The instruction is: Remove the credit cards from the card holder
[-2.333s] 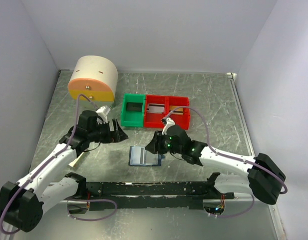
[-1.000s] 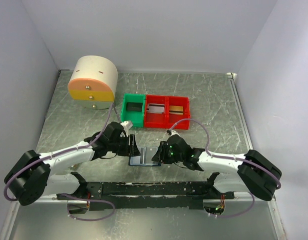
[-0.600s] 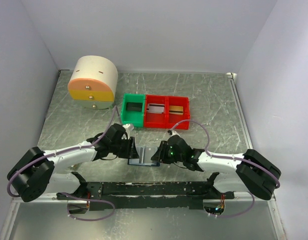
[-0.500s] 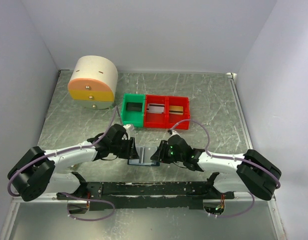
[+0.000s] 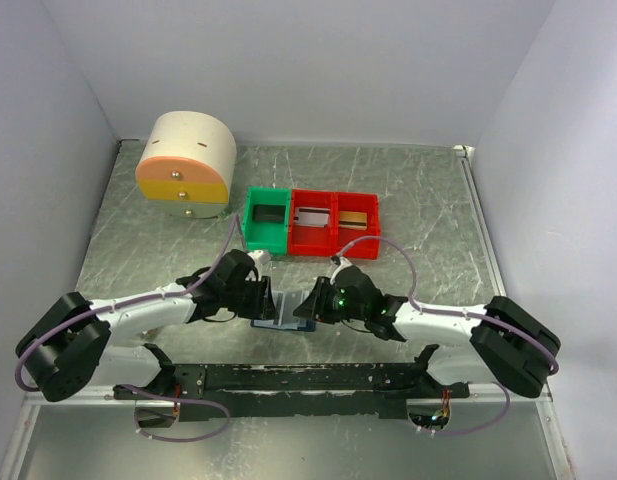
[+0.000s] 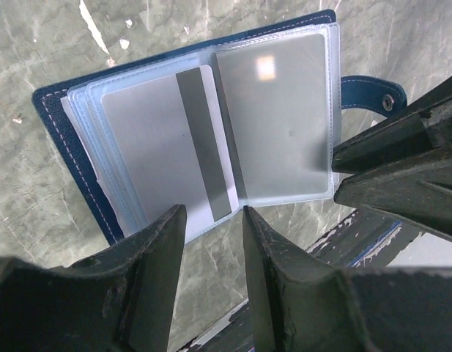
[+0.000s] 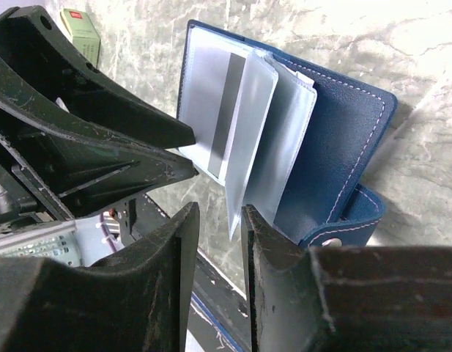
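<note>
**Left gripper** (image 6: 213, 227): its fingers (image 6: 149, 275) stood a narrow gap apart with nothing between them. The tips hung just over the near edge of the open card holder (image 6: 61, 117).

**Right gripper** (image 7: 220, 220): its fingers (image 7: 284, 293) were also narrowly parted. One clear sleeve leaf (image 7: 247, 132) stood raised from the holder, and its lower edge reached the mouth of that gap. No grip on the leaf could be confirmed.

**Card holder:** it lay open and flat on the table (image 5: 418, 190), near the middle of the near edge. The left gripper was on its left and the right gripper on its right, the two close together over it. The strap tab (image 6: 372, 92) pointed towards the right gripper.

**Credit cards:** a grey card with a dark stripe (image 6: 160, 139) sat in a sleeve. The sleeve beside it showed a plain grey face (image 6: 277, 117).

**Surroundings:** just beyond the holder stood a green bin (image 5: 266, 220) joined to a red bin (image 5: 333, 240). The red bin held a pale card (image 5: 310, 217) in its left compartment and a gold-tan card (image 5: 354, 219) in its right. A cream drawer unit (image 5: 186, 158) occupied the far left corner. A green box with a red label (image 7: 80, 33) lay behind the left arm.
</note>
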Robot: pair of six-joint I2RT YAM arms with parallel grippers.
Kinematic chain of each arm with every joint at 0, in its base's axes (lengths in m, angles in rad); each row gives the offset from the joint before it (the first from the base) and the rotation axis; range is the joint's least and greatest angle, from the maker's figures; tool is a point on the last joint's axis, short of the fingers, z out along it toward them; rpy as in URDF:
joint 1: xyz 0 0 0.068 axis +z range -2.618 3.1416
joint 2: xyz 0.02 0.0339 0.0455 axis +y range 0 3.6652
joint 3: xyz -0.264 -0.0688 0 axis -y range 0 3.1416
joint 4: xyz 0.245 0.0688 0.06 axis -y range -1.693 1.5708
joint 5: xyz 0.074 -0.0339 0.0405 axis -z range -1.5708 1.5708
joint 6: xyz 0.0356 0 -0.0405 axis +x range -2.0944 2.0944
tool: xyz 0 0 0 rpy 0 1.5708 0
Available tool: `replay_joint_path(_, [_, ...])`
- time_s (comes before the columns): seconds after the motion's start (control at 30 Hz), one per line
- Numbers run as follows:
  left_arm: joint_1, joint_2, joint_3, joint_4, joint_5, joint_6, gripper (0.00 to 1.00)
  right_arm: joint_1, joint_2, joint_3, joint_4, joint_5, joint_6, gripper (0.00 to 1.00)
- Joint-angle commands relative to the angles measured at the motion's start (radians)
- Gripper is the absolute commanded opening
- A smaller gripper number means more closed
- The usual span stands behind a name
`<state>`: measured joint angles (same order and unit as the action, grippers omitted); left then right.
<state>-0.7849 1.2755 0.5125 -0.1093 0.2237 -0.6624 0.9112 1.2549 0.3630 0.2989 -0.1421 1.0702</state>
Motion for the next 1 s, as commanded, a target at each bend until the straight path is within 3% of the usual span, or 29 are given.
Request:
replay_joint_path(0.0, [-0.013, -0.033, 0.008, -0.013, -0.044, 0.008, 0.48, 0.004, 0.026, 0.038, 0.041, -0.016, 0.003, 0.3])
replay_joint_path(0.6, [-0.016, -0.239, -0.013, -0.172, -0.284, -0.087, 0.48, 0.004, 0.194, 0.208, 0.026, -0.089, -0.053, 0.31])
replay_joint_path(0.97, [-0.015, -0.347, -0.012, -0.305, -0.398, -0.166, 0.54, 0.006, 0.324, 0.322, 0.037, -0.167, -0.094, 0.39])
